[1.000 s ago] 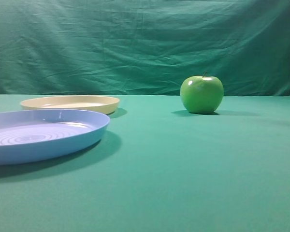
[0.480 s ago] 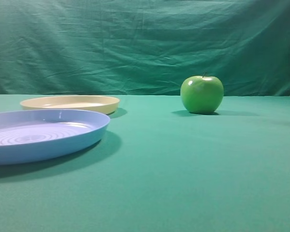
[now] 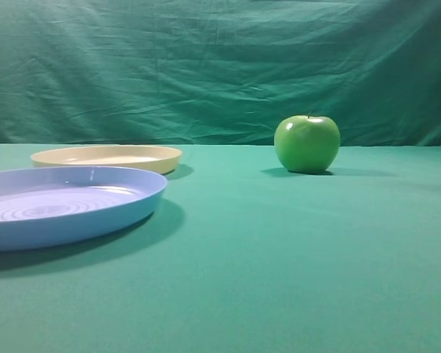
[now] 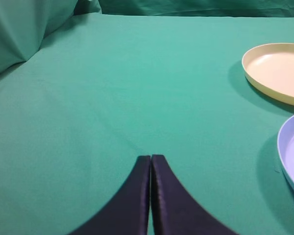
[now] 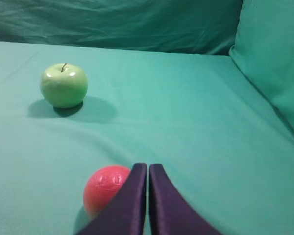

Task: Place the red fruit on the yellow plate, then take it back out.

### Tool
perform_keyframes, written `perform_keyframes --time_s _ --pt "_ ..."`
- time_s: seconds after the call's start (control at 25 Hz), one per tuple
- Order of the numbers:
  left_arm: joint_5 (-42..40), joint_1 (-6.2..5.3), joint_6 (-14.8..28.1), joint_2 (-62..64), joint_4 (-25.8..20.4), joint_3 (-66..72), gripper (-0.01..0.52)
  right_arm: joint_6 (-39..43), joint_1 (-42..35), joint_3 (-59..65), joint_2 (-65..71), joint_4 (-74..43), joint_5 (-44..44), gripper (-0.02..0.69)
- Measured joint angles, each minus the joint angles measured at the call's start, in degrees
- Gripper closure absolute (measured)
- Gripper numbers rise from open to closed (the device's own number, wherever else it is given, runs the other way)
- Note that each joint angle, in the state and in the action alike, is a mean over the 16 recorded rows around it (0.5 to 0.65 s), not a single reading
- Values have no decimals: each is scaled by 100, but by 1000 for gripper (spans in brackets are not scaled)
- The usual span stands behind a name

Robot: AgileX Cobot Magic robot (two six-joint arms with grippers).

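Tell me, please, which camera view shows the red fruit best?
The right wrist view: the red fruit lies on the cloth just left of the shut right gripper, whose finger covers its right edge. The exterior high and left wrist views do not show it at all.

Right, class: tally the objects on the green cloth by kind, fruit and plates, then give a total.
Fruit: 2, the red fruit and the green apple.
Plates: 2, the yellow plate and the blue plate.
Total: 4.
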Motion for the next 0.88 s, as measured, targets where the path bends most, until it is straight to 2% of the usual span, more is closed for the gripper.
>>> perform_keyframes --time_s 0.88 --pt "0 0 0 0 0 0 514 0 -141 165 0 13 -24 665"
